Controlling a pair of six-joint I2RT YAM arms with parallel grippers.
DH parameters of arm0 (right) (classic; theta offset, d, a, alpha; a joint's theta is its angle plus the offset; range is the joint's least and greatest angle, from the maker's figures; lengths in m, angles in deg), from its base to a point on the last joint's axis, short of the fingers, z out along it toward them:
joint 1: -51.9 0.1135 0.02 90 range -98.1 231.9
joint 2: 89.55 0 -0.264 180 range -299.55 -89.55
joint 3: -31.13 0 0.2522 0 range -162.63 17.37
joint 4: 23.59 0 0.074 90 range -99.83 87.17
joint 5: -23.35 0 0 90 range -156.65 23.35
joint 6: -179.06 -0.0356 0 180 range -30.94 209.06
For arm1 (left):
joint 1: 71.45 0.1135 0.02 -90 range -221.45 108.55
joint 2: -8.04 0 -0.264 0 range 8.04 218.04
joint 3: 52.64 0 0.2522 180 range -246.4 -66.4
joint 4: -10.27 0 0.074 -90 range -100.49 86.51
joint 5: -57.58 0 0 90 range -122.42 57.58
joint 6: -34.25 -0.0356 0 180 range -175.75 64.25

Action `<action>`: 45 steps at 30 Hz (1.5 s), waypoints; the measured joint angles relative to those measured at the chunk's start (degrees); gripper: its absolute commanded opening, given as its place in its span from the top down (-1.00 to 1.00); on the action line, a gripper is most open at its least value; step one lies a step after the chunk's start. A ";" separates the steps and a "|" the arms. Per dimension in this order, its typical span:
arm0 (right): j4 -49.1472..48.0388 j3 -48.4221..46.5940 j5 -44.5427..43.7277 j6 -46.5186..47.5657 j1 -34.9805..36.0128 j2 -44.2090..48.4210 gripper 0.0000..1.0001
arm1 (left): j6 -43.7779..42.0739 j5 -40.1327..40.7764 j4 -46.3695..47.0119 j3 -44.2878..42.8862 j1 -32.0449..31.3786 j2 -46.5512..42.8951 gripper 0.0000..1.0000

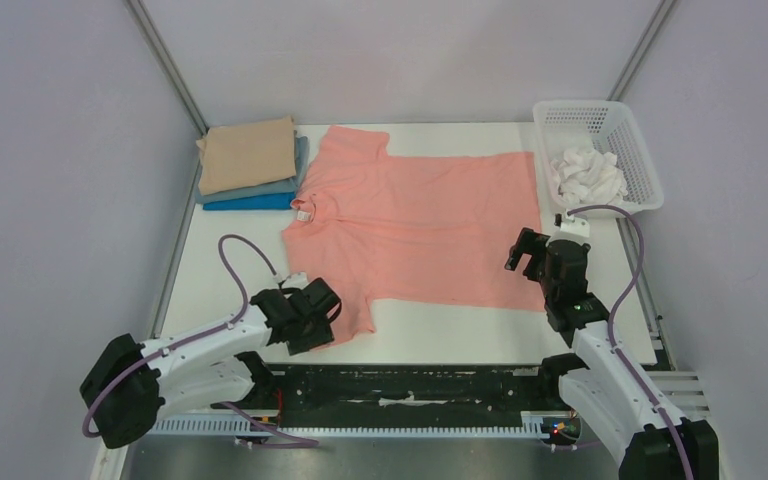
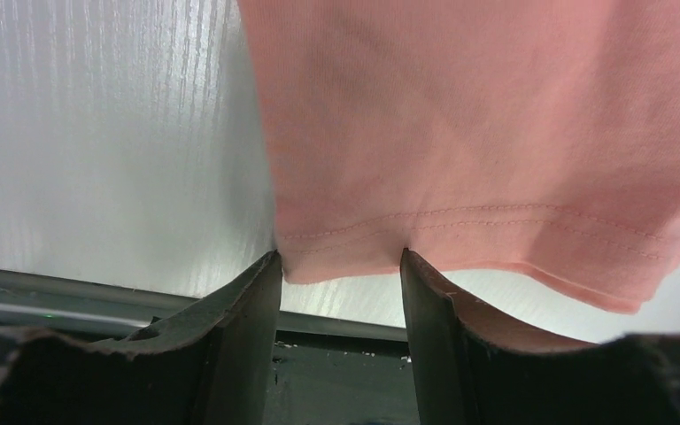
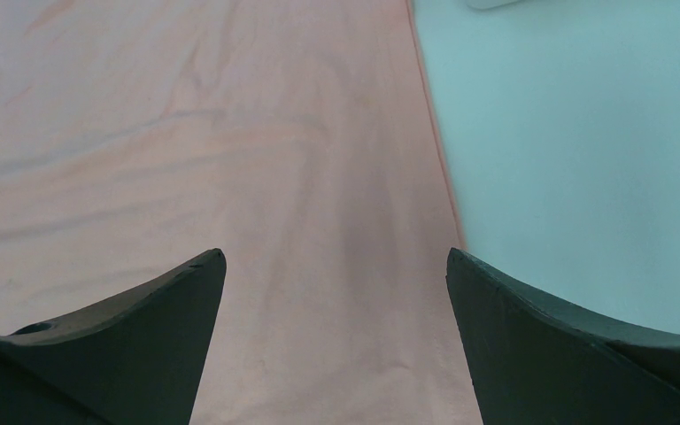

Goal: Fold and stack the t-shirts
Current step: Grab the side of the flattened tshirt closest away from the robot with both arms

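1. Pale grey walls enclose a white table (image 1: 220, 290).
2. One container is in view: a white mesh basket (image 1: 650, 170), beyond the right gripper (image 1: 526, 250) and a little to its right. Crumpled white cloth (image 1: 585, 175) lies inside it; how many pieces cannot be told.
3. Four t-shirts are in view.
4. One is a salmon-pink t-shirt (image 1: 430, 225), spread flat on the table between the two grippers.
5. The other three form a folded stack far beyond the left gripper (image 1: 332, 302) and somewhat to its left. The tan shirt (image 1: 248, 153) is on top, the grey-blue shirt (image 1: 260, 189) under it and the bright blue shirt (image 1: 250, 203) at the bottom.
6. The left gripper is at the pink shirt's near sleeve. Its wrist view shows the jaws apart, with the stitched sleeve hem (image 2: 496, 226) reaching down between the tips, not pinched.
7. The right gripper is over the shirt's other end, jaws spread wide and holding nothing. In its wrist view pink fabric lies under its left finger (image 3: 142, 336) and across the gap, and bare table under its right finger (image 3: 567, 345).
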 measured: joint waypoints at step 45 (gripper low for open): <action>12.35 9.68 -6.95 -21.11 -0.22 4.61 0.07 | -10.05 2.16 12.59 0.61 0.00 -7.89 0.96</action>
